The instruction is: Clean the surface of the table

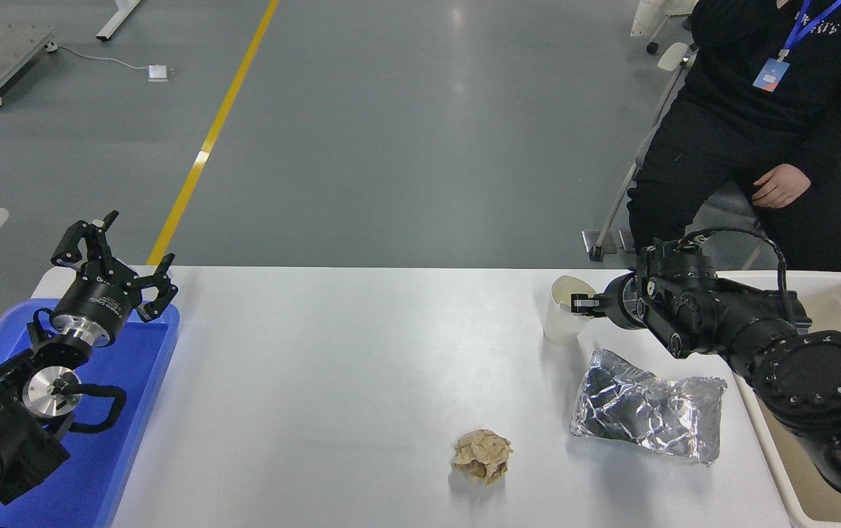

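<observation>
the right gripper (pixel 583 303) is clamped on the rim of a white paper cup (pixel 564 320) at the far right of the table surface (pixel 332 381), beside crumpled foil (pixel 646 405) and a paper wad (pixel 482 455). the left gripper (pixel 114 258) hangs spread wide over the blue tray (pixel 123 440).

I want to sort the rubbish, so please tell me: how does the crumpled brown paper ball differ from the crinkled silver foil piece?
The crumpled brown paper ball is matte tan; the crinkled silver foil piece is shiny and reflective. The ball is small and rounded; the foil is larger, flatter and spread wide. The ball lies left of the foil. Both rest untouched on the white table surface.
</observation>
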You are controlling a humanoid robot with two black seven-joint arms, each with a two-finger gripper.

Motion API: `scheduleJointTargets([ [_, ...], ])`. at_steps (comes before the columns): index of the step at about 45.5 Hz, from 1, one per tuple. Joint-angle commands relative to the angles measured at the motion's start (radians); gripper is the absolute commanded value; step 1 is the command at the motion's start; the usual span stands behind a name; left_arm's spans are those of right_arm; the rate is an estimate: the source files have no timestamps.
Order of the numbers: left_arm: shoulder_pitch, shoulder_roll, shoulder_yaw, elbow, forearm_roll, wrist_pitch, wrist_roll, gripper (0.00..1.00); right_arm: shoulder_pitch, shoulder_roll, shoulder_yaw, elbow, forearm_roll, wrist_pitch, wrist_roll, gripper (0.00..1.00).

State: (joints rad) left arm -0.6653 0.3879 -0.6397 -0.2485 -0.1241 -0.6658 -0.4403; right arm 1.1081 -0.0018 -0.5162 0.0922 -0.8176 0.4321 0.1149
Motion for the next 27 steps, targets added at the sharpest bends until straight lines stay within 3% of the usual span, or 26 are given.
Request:
scheduleJointTargets([
  [1, 0.001, 0.0, 0.0, 0.0, 0.0, 0.0, 0.0, 1.0, 0.036, 0.002, 0.007, -0.009, 0.017, 0.056, 0.009, 0.0],
  [13, 0.001, 0.0, 0.0, 0.0, 0.0, 0.0, 0.0, 1.0, 0.114, -0.066, 0.005, -0.009, 0.058, 0.154, 0.023, 0.0],
  [27, 0.001, 0.0, 0.0, 0.0, 0.0, 0.0, 0.0, 1.0, 0.282, -0.277, -0.01, 0.001, 0.063, 0.388, 0.13, 0.0],
])
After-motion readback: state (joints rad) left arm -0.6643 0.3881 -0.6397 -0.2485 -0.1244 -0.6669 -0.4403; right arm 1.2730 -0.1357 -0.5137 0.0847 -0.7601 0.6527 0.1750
